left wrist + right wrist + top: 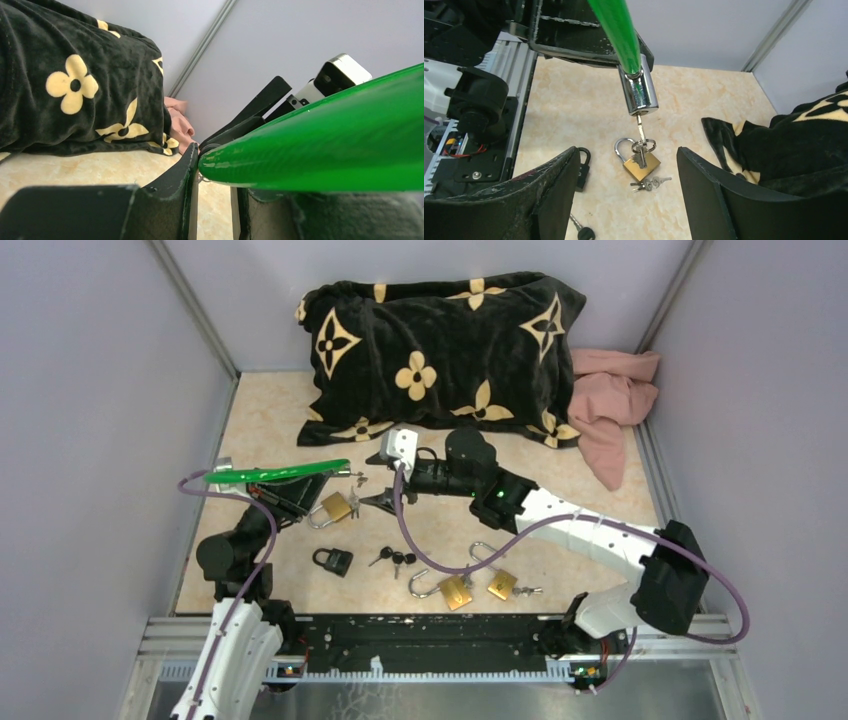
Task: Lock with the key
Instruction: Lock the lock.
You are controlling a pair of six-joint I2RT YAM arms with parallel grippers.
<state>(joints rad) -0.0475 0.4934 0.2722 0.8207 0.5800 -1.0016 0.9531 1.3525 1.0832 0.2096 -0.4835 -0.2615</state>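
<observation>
A beige desk [262, 420] lies between grey walls [90, 390]. The left tool [298, 490] clamps the green lock [275, 474], raised over the desk. The key [640, 131] sits in the lock's chrome end [638, 92]. Just beyond that end, the right tool [626, 152] gapes wide, holding nothing.

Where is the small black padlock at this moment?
In the top view, the black padlock lies flat on the left half of the table, with black-headed keys on its right and a brass padlock just beyond it.
</observation>
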